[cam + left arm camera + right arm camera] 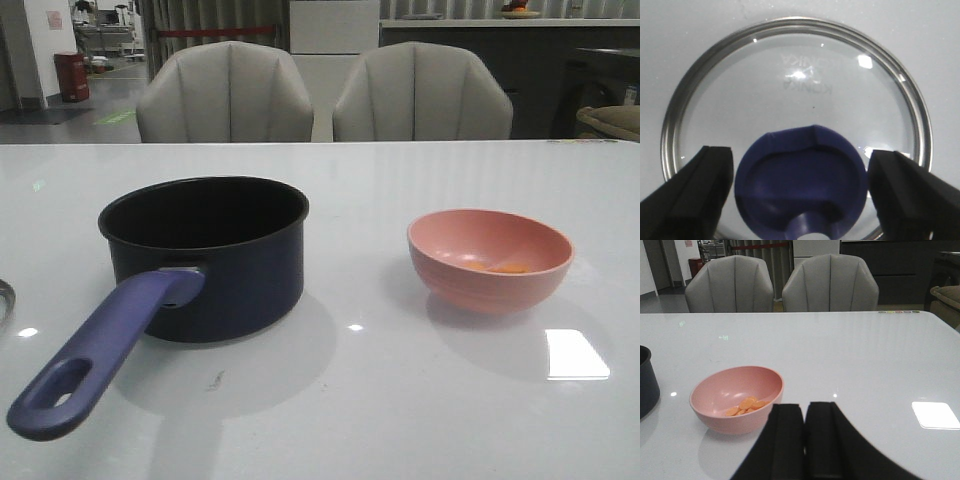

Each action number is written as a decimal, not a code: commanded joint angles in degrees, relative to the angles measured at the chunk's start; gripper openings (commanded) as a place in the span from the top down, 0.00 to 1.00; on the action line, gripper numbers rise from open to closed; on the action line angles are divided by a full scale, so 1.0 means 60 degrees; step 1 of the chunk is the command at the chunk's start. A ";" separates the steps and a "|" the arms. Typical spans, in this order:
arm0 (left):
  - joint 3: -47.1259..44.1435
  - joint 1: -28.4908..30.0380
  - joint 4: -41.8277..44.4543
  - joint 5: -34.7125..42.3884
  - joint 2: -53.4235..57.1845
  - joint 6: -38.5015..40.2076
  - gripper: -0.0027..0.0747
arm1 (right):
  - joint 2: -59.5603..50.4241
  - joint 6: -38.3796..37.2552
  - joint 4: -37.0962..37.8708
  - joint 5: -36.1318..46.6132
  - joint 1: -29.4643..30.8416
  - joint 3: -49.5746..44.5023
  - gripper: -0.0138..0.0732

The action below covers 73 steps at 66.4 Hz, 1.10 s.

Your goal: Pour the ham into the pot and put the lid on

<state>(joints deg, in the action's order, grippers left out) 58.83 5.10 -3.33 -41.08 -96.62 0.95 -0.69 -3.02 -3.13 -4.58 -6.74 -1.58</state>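
Note:
The dark navy pot [205, 255] stands left of centre, open and empty, its purple-blue handle [100, 355] pointing toward the front left. The pink bowl [490, 258] stands to its right and holds the orange ham bits [505, 267]. In the left wrist view the glass lid [795, 85] lies flat on the table. My left gripper [800, 152] is open just above it, with a finger on each side of the purple-blue knob [800, 182] and not touching it. My right gripper [804, 407] is shut and empty, near the bowl [735, 400] with the ham [746, 406].
Two grey chairs [225, 95] stand behind the white table's far edge [320, 142]. The lid's steel rim [5, 300] shows at the far left edge of the front view. The pot's side [647, 382] shows in the right wrist view. Neither arm shows in the front view.

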 commanded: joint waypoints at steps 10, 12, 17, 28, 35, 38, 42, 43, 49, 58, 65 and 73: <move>0.0507 0.0005 -0.0084 -0.0074 0.0367 -0.0031 0.22 | -0.0179 0.0024 0.0111 0.0763 -0.0007 0.0051 0.68; 0.0675 -0.0018 -0.0084 -0.0227 0.0389 -0.0031 0.22 | -0.0179 0.0024 0.0111 0.0763 -0.0007 0.0051 0.68; 0.0993 -0.0122 -0.0067 -0.0384 0.0578 -0.0031 0.23 | -0.0179 0.0024 0.0111 0.0763 -0.0007 0.0051 0.68; 0.1419 -0.0598 0.0007 -0.0138 0.1548 -0.0031 0.23 | -0.0179 0.0024 0.0111 0.0763 -0.0007 0.0051 0.68; 0.1447 -0.0973 0.0028 0.0215 0.2388 -0.0031 0.23 | -0.0179 0.0024 0.0111 0.0763 -0.0007 0.0051 0.68; 0.1447 -0.1120 0.0028 0.0260 0.2736 -0.0031 0.23 | -0.0179 0.0024 0.0111 0.0763 -0.0007 0.0051 0.68; 0.1391 -0.1327 0.0028 0.0287 0.3299 -0.0031 0.23 | -0.0179 0.0024 0.0111 0.0763 -0.0007 0.0051 0.68; 0.1376 -0.1386 0.0028 0.0306 0.3433 -0.0031 0.23 | -0.0179 0.0024 0.0111 0.0763 -0.0007 0.0051 0.68; 0.1113 -0.1555 0.0028 0.0372 0.4329 -0.0031 0.23 | -0.0179 0.0024 0.0111 0.0763 -0.0007 0.0051 0.68; 0.0460 -0.1588 -0.0034 0.0442 0.5689 -0.0031 0.23 | -0.0179 0.0024 0.0111 0.0763 -0.0007 0.0051 0.68; -0.0372 -0.1588 -0.0425 0.0686 0.6854 -0.0031 0.23 | -0.0179 0.0024 0.0111 0.0763 -0.0007 0.0051 0.68; -0.1458 -0.1588 -0.0692 0.1182 0.8241 -0.0031 0.23 | -0.0179 0.0024 0.0111 0.0763 -0.0007 0.0051 0.68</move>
<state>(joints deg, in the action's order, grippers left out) 53.14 -4.03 -5.53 -40.01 -53.82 0.87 -0.69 -3.02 -3.13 -4.58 -6.74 -1.58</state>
